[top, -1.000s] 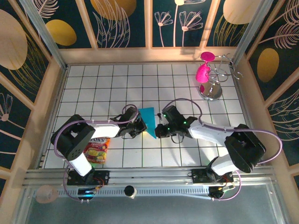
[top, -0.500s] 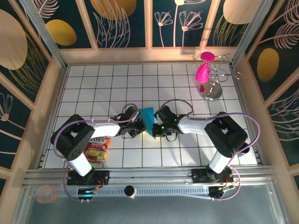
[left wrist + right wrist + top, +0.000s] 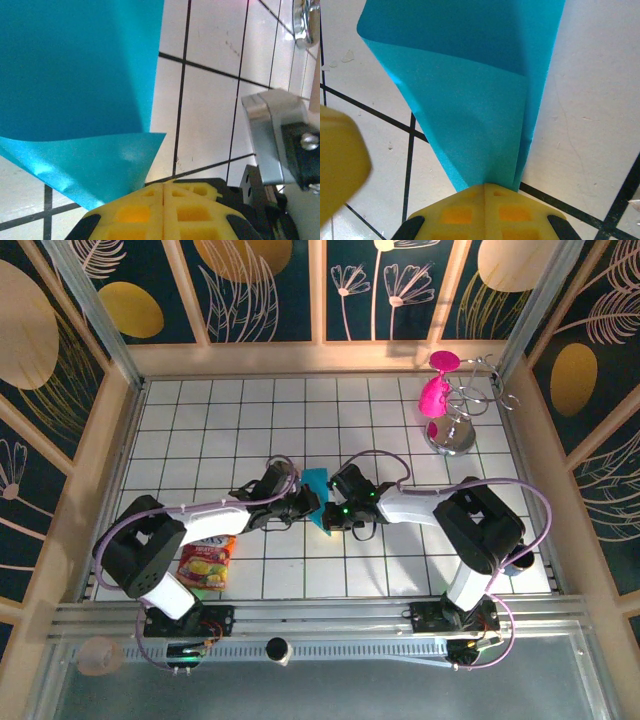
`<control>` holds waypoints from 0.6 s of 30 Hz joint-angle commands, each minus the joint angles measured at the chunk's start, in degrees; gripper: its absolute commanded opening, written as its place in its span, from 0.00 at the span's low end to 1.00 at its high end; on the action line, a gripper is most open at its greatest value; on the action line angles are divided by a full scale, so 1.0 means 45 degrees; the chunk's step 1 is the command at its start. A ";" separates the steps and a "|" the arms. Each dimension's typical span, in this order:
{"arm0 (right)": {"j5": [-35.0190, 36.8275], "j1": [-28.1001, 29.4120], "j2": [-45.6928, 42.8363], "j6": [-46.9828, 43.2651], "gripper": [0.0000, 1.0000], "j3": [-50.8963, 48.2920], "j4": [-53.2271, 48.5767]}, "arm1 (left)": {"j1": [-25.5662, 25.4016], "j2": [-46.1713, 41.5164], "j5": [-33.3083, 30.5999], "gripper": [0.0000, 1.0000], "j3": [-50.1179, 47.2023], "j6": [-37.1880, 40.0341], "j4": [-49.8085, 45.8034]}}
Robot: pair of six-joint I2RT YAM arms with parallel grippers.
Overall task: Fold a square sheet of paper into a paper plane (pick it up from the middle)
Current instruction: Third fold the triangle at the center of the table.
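The turquoise-blue square sheet of paper (image 3: 316, 483) lies on the white grid table, folded into a tapering wedge with overlapping flaps. In the top view it sits squeezed between both grippers. My left gripper (image 3: 309, 506) is shut, and in its wrist view (image 3: 165, 186) a folded corner of the paper (image 3: 75, 75) runs under its left finger, not into the seam. My right gripper (image 3: 328, 514) is shut too. In the right wrist view its tips (image 3: 485, 186) sit on the narrow end of the paper (image 3: 470, 75), which spreads flat away from them.
A red-and-yellow snack packet (image 3: 205, 562) lies near the left arm's base. A pink goblet hangs on a metal rack (image 3: 452, 430) at the back right. Wooden walls fence the table. The left gripper's yellow finger (image 3: 340, 165) shows blurred beside the paper.
The right gripper came down at the paper. The left arm raised its gripper a little at the paper's left edge. More of the paper is covered than before.
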 commanded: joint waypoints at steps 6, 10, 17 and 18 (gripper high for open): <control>0.0549 0.0032 0.0753 0.0327 0.00 -0.0265 -0.1236 | -0.0090 0.1082 0.0766 0.06 -0.0259 0.0282 0.0430; 0.0571 0.0039 0.0802 0.0327 0.00 -0.0299 -0.1376 | -0.0081 0.1377 0.0852 0.06 -0.0387 0.0271 0.0639; 0.1145 0.0290 0.1219 -0.0054 0.00 -0.0346 -0.2154 | -0.0078 0.1937 -0.0249 0.06 -0.0143 0.0439 -0.0904; 0.1228 0.0290 0.1222 -0.0079 0.00 -0.0363 -0.2261 | -0.0076 0.2003 -0.0417 0.06 -0.0103 0.0466 -0.1118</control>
